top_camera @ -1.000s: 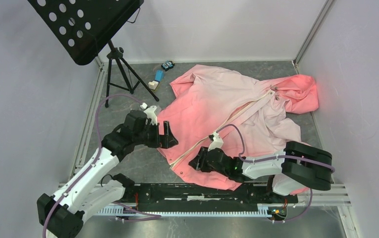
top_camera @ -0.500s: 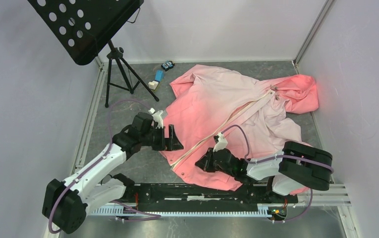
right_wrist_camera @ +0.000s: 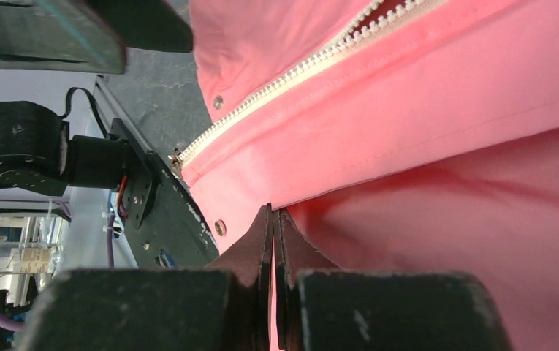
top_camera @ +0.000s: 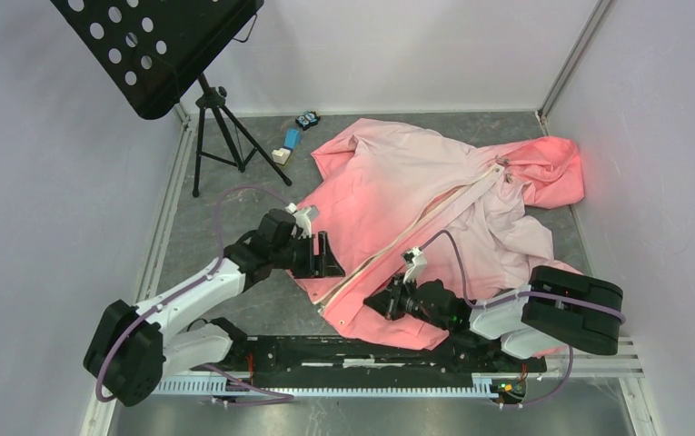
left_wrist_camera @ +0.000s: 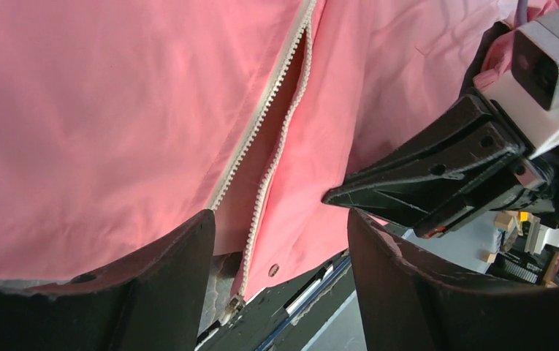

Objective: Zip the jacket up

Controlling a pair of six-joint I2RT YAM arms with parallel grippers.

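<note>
The pink jacket (top_camera: 416,182) lies spread on the grey table, its cream zipper (top_camera: 434,218) running diagonally from the hood to the bottom hem. The zipper's two halves are parted near the hem (left_wrist_camera: 276,139), and the slider (left_wrist_camera: 231,307) sits at the very bottom. My left gripper (top_camera: 330,259) is open, its fingers straddling the zipper's lower end (left_wrist_camera: 280,219) without pressing the cloth. My right gripper (top_camera: 382,304) is shut on the jacket's hem fold (right_wrist_camera: 271,212), just right of the zipper (right_wrist_camera: 298,69). Its tip (left_wrist_camera: 335,196) shows in the left wrist view.
A black perforated music stand (top_camera: 157,45) on a tripod (top_camera: 221,136) stands at the back left. Small blocks (top_camera: 291,138) lie near the tripod's feet. The black base rail (top_camera: 371,350) runs just below the hem. White walls enclose the table.
My left gripper moved right to the zipper's bottom end and its fingers narrowed somewhat. My right gripper shut on the hem and shifted slightly right.
</note>
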